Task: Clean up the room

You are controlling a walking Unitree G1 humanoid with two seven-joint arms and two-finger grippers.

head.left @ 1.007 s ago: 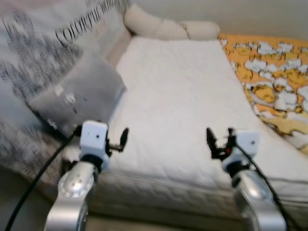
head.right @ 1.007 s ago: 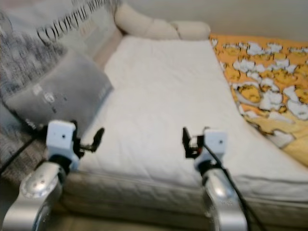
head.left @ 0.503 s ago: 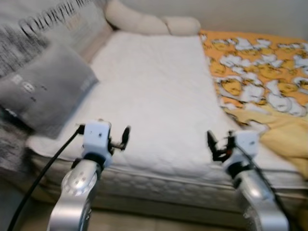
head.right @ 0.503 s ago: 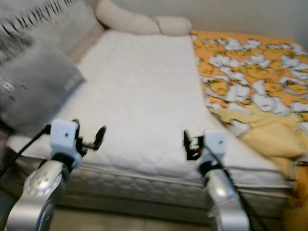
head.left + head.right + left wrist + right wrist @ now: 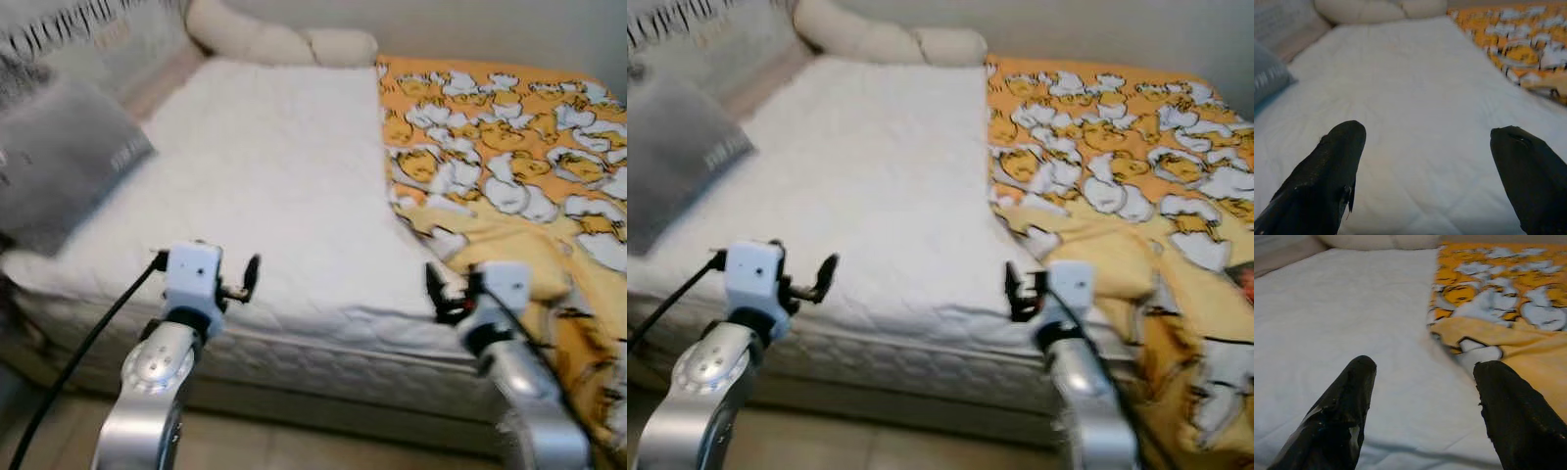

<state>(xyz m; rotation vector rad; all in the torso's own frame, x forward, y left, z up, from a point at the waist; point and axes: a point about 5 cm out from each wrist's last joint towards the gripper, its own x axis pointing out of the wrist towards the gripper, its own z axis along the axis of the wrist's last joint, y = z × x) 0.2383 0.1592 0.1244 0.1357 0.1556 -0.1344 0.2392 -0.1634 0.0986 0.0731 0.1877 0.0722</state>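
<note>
My left gripper (image 5: 240,284) and right gripper (image 5: 446,294) hovered spread and empty over the bed (image 5: 265,176); the orange blanket (image 5: 509,166) lay at two o'clock.

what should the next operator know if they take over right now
Left hand: open, empty, held over the near edge of the mattress.
Right hand: open, empty, near the folded edge of the blanket.
Orange patterned blanket covers only the right side of the bed, rumpled and spilling over the near corner. Grey pillow at the left, cream pillows at the head.
Done: nothing grasped yet.
Left: probably spreading the blanket and tidying the pillows.
</note>
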